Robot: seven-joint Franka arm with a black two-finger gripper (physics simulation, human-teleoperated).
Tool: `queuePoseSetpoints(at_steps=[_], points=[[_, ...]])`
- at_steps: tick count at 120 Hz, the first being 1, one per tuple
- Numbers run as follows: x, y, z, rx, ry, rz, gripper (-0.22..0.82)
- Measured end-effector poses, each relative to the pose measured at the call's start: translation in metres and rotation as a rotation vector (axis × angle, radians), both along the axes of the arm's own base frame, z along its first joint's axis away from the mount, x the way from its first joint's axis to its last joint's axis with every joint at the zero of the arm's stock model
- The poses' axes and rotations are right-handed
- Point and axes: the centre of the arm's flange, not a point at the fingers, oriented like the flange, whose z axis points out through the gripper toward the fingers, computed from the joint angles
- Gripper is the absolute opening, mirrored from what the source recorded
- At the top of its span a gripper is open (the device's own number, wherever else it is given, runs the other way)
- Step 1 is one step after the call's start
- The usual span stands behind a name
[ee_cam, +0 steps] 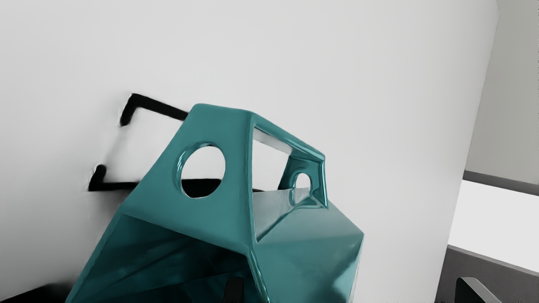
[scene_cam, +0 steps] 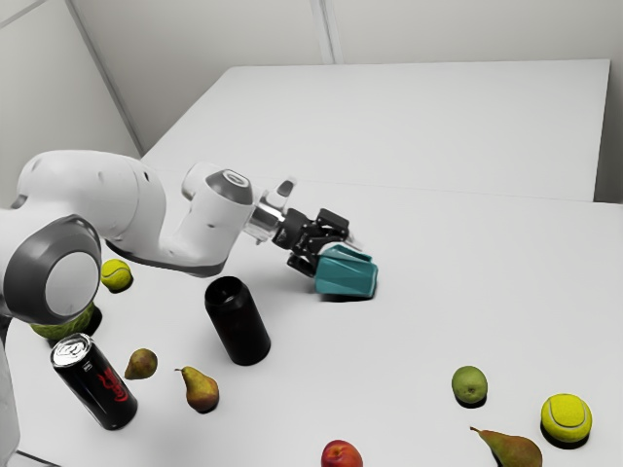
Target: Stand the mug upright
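The primary container, a teal faceted mug (scene_cam: 346, 276), was located at the tabletop (scene_cam: 419, 243) in front of the arm, at the end of the gripper (scene_cam: 338, 255). The mug was out of upright, with its mouth turned toward the gripper; its interior was dark and any contents could not be determined. The handle (ee_cam: 221, 126), an angular loop pierced by round openings, projected from the outer wall near the mouth. A black cylindrical container (scene_cam: 238, 323) stood near the mug, toward the exterior view's left, with a dark recess at its top; the contents could not be identified. A black can (scene_cam: 97, 386) with red lettering stood upright farther toward the exterior view's left, its silver lid in place. The gripper was set wide: one finger (ee_cam: 234, 290) was positioned at the mug's mouth, against the dark of the interior, and the other finger (ee_cam: 473, 290) was outside, apart from the outer wall. One mug wall thus lay between the two fingers without being clamped. Contact between the first finger and the mug could not be confirmed. A brownish pear (scene_cam: 142, 364) and a yellowish pear (scene_cam: 201, 389) rested between the can and the black cylindrical container, nearer the can. A green fruit (scene_cam: 469, 385) was situated near a tennis ball (scene_cam: 567, 417) toward the exterior view's right.
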Motion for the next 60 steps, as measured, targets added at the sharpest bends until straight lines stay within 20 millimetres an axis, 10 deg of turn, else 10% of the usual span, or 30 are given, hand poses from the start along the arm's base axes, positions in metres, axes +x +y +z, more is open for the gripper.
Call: queuePoseSetpoints(at_steps=[60], points=[[0.002, -0.002, 0.015, -0.006, -0.055, -0.021, -0.11]])
